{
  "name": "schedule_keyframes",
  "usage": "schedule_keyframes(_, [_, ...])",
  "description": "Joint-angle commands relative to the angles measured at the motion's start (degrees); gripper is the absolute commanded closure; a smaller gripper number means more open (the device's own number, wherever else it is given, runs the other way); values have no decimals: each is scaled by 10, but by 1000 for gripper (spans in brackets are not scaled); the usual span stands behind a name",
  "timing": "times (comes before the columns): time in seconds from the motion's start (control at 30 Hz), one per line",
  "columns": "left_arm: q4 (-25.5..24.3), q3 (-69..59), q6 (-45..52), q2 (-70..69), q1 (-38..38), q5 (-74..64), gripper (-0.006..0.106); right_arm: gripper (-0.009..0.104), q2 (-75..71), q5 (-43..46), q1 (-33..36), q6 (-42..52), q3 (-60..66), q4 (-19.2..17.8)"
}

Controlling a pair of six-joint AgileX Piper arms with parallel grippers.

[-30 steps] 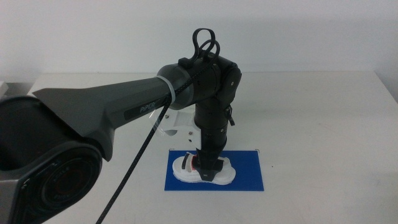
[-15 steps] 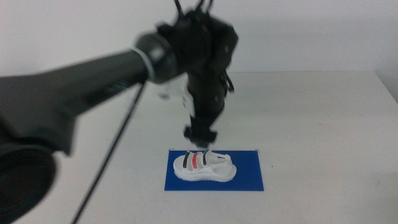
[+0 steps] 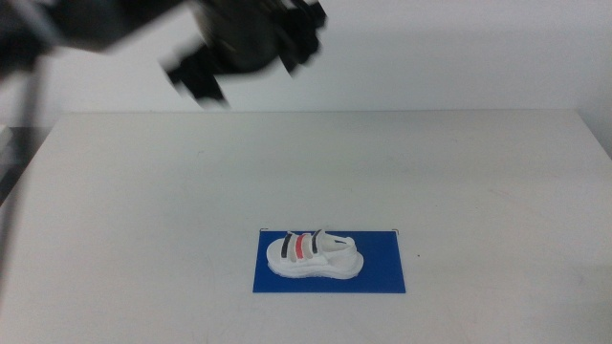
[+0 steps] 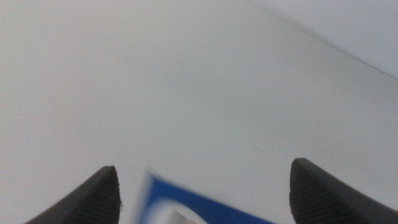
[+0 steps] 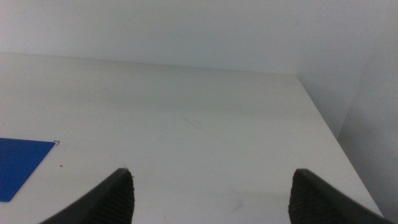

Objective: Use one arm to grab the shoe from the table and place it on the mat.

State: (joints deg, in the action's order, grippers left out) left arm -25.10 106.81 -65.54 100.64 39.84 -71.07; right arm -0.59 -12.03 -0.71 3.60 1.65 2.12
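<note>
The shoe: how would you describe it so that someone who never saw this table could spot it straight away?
On the white table, look near the front edge for the flat blue mat. The shoe lies on the mat's left part, a small white chunky-soled sandal. Its three straps, black, red and black, set it apart; nothing else sits on the mat.

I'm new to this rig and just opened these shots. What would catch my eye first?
The deep-blue mat near the front of the white table stands out most, with the small white shoe lying on its left half, straps up. Next comes the blurred black left arm, lifted high at the back left, its left gripper open and empty. The right gripper waits open over bare table.
</note>
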Motion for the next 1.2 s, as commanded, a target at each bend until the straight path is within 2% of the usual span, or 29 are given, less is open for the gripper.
schedule_keyframes(0.0, [-67, 17, 144, -61, -1, -39, 7, 31, -15, 44, -1, 5, 3, -5])
schedule_keyframes(0.13, [-114, 16, 361, -97, -1, -39, 7, 31, -15, 44, -1, 5, 3, -5])
schedule_keyframes(0.23, [-141, -1, 428, -132, -1, -39, 7, 31, -15, 44, -1, 5, 3, -5])
schedule_keyframes(0.33, [-160, -61, 432, -195, -9, -20, 7, 31, -15, 44, -1, 5, 3, -5])
schedule_keyframes(0.4, [-142, -109, 428, -235, -40, 17, 7, 31, -15, 44, -1, 5, 3, -5])
schedule_keyframes(0.6, [10, -279, 476, -362, -205, 166, 7, 31, -15, 44, -1, 5, 3, -5])
schedule_keyframes(0.7, [55, -373, 508, -428, -277, 255, 7, 31, -15, 44, -1, 5, 3, -5])
schedule_keyframes(0.87, [65, -503, 511, -536, -341, 359, 7, 31, -15, 44, -1, 5, 3, -5])
schedule_keyframes(1.17, [70, -623, 511, -707, -348, 396, 7, 31, -15, 44, -1, 5, 3, -5])
